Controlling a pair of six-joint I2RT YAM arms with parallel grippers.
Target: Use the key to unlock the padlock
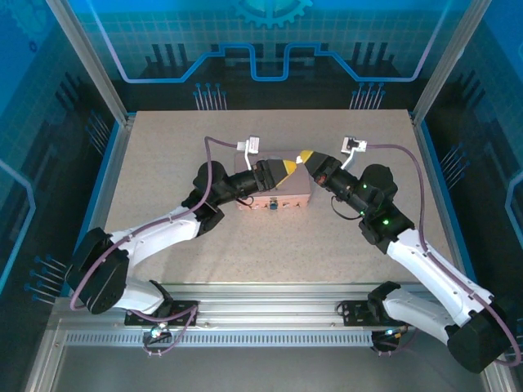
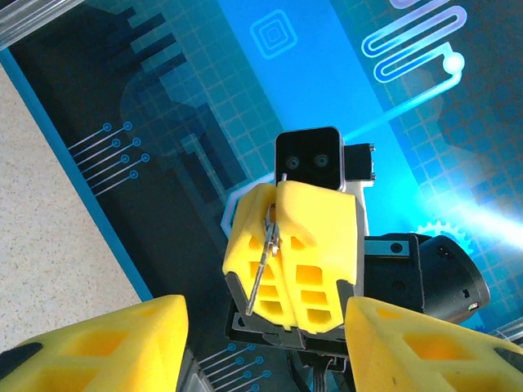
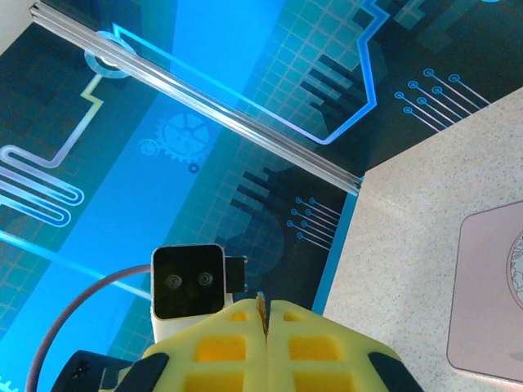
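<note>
Over the desk [image 1: 163, 163] and pink box [image 1: 299, 196], the left gripper [image 1: 284, 169] gapes empty, facing the right gripper [image 1: 307, 156], clenched on the thin key [image 2: 264, 260]. Any nudge there could twist the key loose. I cannot make out the padlock.

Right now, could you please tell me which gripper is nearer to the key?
Right. The right gripper is shut on the key; the left gripper faces it, open, not touching the key.
</note>
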